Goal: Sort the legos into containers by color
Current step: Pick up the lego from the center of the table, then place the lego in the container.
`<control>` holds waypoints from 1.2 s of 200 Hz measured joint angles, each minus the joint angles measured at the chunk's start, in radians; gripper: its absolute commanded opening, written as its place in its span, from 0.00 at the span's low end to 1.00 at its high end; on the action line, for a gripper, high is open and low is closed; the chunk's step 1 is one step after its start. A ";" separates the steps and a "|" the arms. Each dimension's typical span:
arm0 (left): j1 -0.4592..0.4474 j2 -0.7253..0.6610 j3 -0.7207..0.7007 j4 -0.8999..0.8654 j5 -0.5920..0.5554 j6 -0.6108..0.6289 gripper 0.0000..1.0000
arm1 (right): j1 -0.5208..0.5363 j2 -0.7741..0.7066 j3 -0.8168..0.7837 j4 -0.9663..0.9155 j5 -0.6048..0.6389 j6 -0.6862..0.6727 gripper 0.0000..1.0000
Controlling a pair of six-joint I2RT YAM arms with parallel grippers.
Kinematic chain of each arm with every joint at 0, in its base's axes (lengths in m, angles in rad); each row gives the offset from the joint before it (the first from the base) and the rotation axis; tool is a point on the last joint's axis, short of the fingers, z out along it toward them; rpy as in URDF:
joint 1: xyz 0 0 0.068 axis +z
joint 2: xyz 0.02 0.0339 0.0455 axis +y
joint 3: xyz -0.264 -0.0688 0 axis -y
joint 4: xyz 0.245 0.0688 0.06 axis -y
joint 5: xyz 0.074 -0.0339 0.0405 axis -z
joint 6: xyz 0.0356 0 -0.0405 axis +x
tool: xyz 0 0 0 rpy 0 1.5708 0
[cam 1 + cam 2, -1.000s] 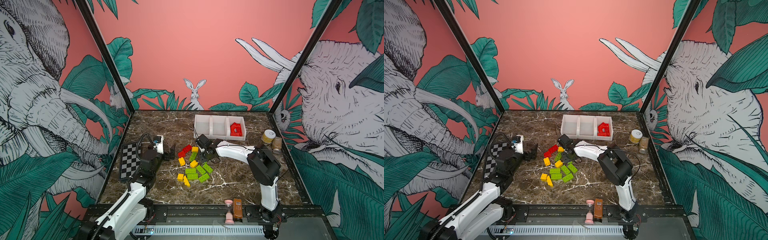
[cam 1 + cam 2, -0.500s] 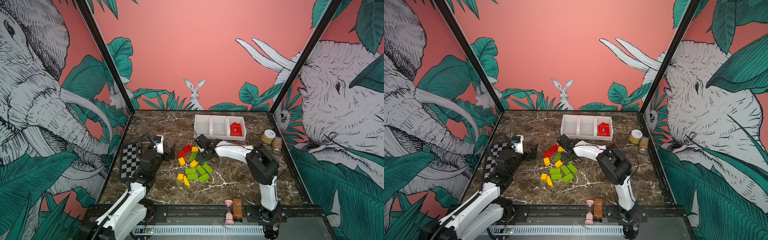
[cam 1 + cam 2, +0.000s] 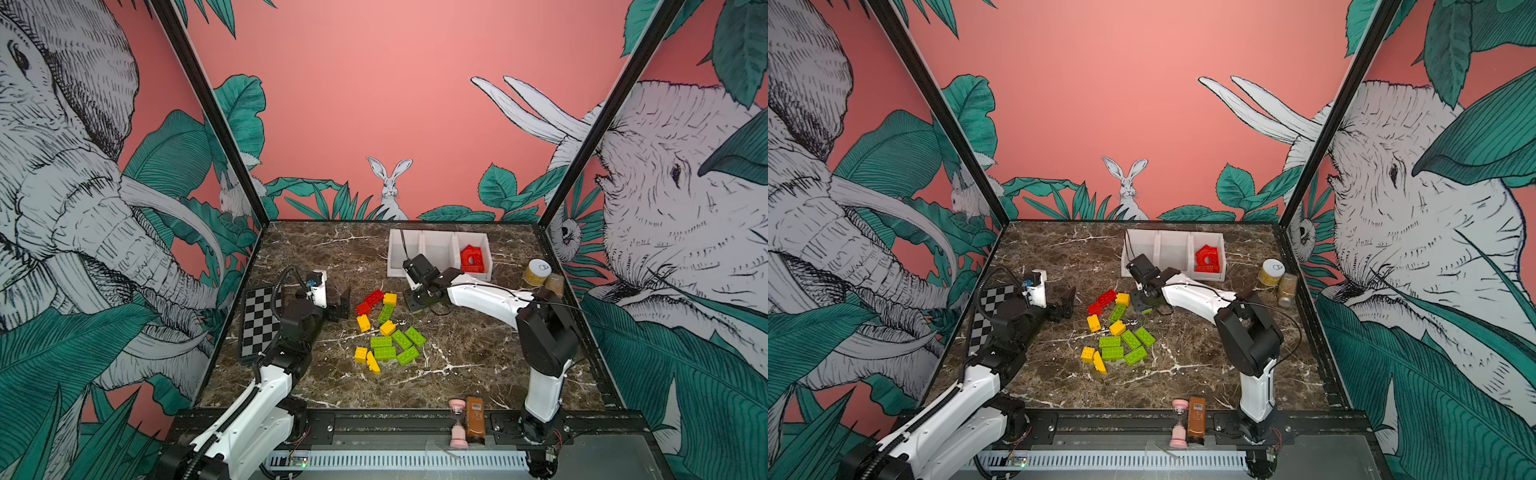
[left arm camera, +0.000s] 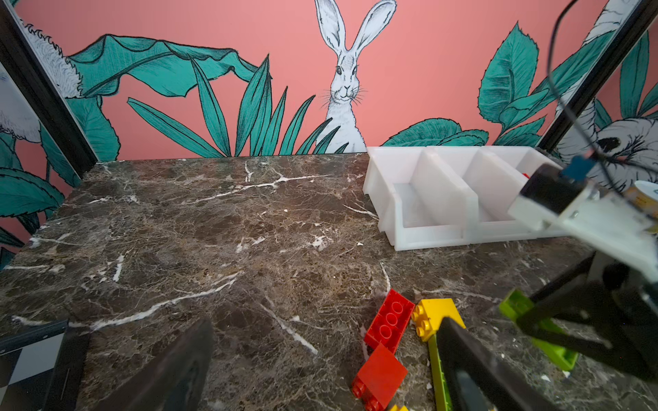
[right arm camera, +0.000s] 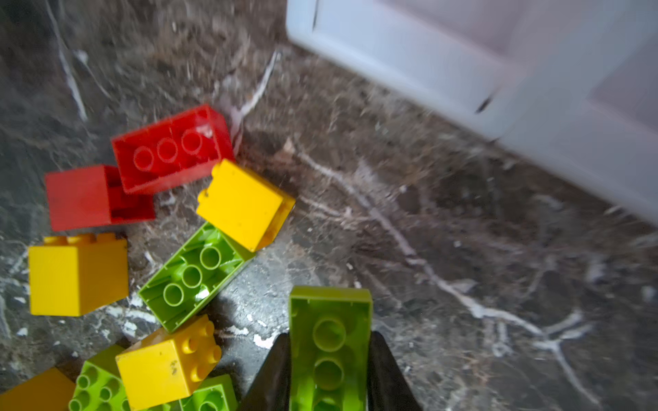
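Made out no readable writing: label on yellow round jar (image 3: pixel 537 272) too small, label on amber bottle (image 3: pixel 475 417) blurred.

Counted 3 joined white containers (image 3: pixel 394 266) at back edge of tabletop (image 3: pixel 478 353), R of centre. Spotted red arch piece (image 3: pixel 471 259) with other red bits in the R-most one; couldn't count those.

Counted loose legos (image 3: pixel 387 327) mid-tabletop: 2 red, 5 yellow, 6 lime.

Saw 1 more lime brick (image 5: pixel 329 320) clenched lengthwise in R pincer (image 5: pixel 329 359), underside toward wrist cam, betw. pile and containers. Couldn't tell if clear of the tabletop.

Found L pincer (image 3: pixel 338 305) released, jaws wide apart, gripping nothing, just L of the 2 red bricks.

Noted also: 1 checkerboard (image 3: pixel 259 320) along L edge, 1 pink sand timer (image 3: pixel 458 424) touching the bottle at front edge, 1 small brown jar (image 3: pixel 555 284) just beside the round jar near R edge.
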 measured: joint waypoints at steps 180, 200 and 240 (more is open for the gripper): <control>0.000 -0.002 0.000 0.000 0.000 0.000 0.98 | -0.332 0.354 0.575 -0.075 -0.100 -0.174 0.26; 0.000 -0.002 0.000 0.000 -0.001 0.000 0.98 | -0.332 0.382 0.591 -0.075 -0.105 -0.173 0.26; 0.000 -0.002 0.000 0.000 0.000 0.000 0.98 | -0.332 0.400 0.605 -0.075 -0.107 -0.172 0.27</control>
